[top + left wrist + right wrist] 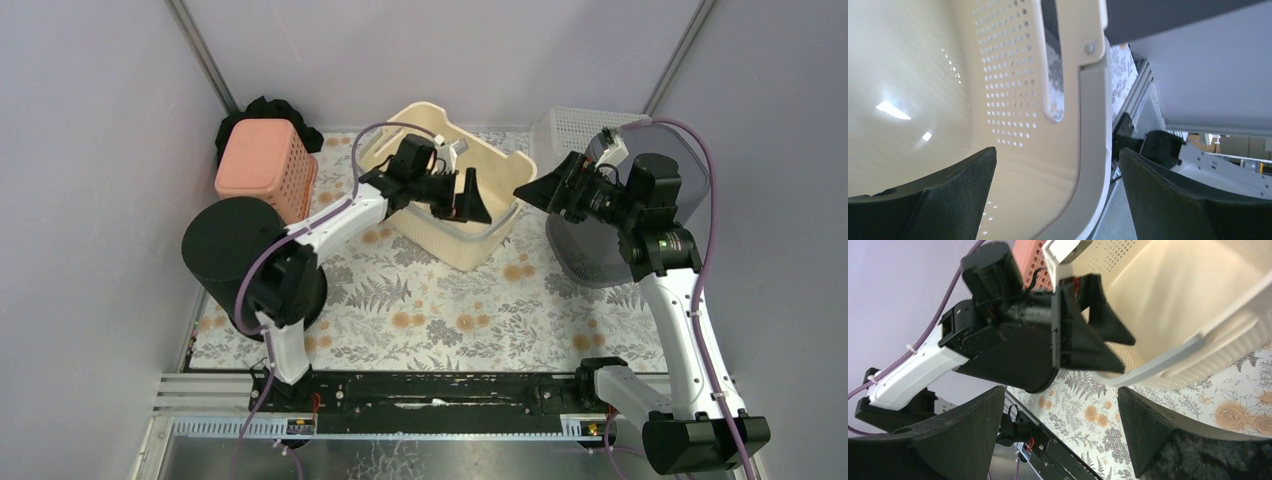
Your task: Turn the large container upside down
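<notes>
Fingers of the left gripper (pixel 458 200) stand apart astride the rim of the cream perforated plastic container (pixel 470 245); the right gripper (pixel 530 192), fingers apart, hovers just right of it.

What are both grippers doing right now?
Left gripper: open, astride the rim of the cream container, not clamped.
Right gripper: open, holding nothing.

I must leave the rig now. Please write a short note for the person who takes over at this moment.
Left gripper: open, jaws astride the rim of the large cream container, not closed on it.
Right gripper: open, just off the container's right side, holding nothing.
Container: on the table, mouth up.
Done: container moved, not yet turned over.
Left: grip, turn it upside down.
</notes>
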`<state>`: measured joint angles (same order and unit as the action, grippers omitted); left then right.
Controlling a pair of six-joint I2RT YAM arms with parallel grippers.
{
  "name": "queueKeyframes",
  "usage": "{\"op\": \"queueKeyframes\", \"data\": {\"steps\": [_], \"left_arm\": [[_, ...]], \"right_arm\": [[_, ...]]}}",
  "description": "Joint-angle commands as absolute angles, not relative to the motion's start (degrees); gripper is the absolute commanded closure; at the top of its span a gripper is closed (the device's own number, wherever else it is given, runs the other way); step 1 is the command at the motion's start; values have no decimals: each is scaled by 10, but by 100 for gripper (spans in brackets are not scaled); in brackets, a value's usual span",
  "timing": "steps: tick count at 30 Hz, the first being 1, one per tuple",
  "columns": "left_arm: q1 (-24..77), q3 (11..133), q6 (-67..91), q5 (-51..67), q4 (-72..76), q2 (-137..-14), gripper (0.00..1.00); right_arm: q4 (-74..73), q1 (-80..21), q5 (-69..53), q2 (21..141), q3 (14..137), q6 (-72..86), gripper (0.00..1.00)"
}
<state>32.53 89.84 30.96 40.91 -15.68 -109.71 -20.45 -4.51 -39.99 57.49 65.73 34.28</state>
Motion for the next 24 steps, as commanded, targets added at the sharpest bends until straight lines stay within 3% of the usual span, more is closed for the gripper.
{"op": "queueKeyframes", "data": {"steps": [1, 6, 12, 18, 24], "left_arm": [[339, 801, 300, 418, -136, -1006, 0], [346, 681, 298, 377, -135, -887, 0], [345, 722, 270, 265, -221, -780, 0], [344, 751, 275, 151, -210, -675, 0], [344, 760, 297, 18, -246, -557, 0]], "right_arm": [[-201, -50, -406, 561, 689, 333, 10], [-205, -51, -409, 564, 688, 328, 10], [-263, -87, -367, 598, 728, 283, 11], [-334, -148, -283, 666, 809, 235, 11], [-400, -295, -172, 776, 913, 196, 13]]}}
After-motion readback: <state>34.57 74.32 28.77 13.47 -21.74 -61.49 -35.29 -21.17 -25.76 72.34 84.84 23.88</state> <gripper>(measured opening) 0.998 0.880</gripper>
